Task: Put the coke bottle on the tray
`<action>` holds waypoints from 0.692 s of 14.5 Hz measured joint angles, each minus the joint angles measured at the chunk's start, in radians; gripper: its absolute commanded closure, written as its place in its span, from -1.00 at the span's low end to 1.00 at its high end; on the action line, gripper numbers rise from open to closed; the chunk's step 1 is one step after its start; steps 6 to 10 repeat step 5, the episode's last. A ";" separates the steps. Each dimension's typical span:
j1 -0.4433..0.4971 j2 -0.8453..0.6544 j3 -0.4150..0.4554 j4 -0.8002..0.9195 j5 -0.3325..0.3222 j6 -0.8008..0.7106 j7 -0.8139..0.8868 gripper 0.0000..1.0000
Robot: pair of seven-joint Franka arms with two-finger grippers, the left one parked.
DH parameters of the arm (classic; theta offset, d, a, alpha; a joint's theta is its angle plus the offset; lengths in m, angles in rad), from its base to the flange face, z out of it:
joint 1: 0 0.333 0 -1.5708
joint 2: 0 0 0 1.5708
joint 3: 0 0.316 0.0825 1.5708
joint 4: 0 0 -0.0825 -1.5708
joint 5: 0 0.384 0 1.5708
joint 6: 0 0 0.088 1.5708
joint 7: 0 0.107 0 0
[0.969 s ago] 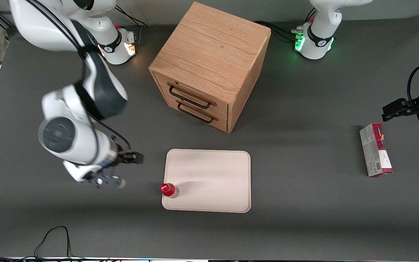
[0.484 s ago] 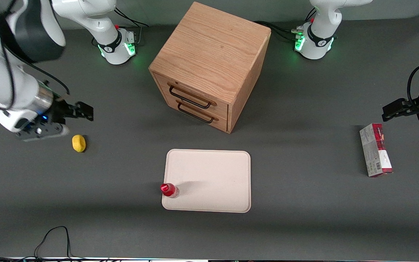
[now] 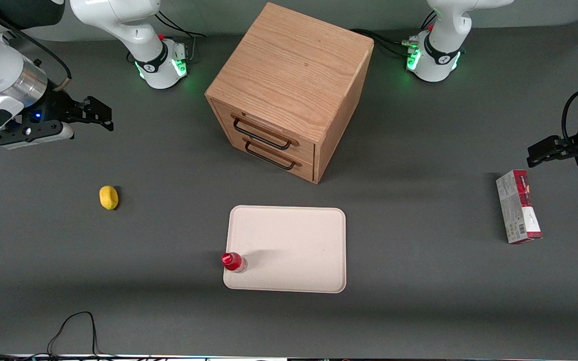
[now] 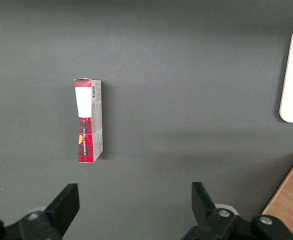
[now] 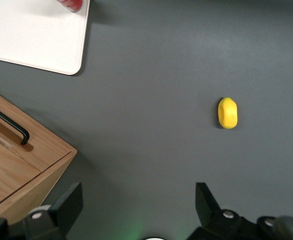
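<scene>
Coke bottle [image 3: 233, 261] upright on tray [image 3: 294, 240] at its 8 o'clock corner; gripper [image 3: 99, 111] wide, empty, well apart. Looks done.

The coke bottle [image 3: 233, 261] is red on a cream tray [image 3: 289, 235]. The gripper [image 3: 96, 111] above the dark grey bench [image 3: 419, 281] is black. A lemon [image 3: 109, 197] is yellow.

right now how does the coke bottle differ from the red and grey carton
The coke bottle stands upright on the tray, at its edge; the carton lies flat on the bare table toward the parked arm's end. The bottle is round and smaller; the carton is a long box. Both are partly red. The end effector is open, away from both.
</scene>
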State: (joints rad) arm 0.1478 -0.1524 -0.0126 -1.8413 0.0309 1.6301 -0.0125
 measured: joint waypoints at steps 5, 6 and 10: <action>-0.027 0.041 0.000 0.054 0.000 -0.035 -0.001 -1.00; -0.027 0.041 0.000 0.054 0.000 -0.035 -0.001 -1.00; -0.027 0.041 0.000 0.054 0.000 -0.035 -0.001 -1.00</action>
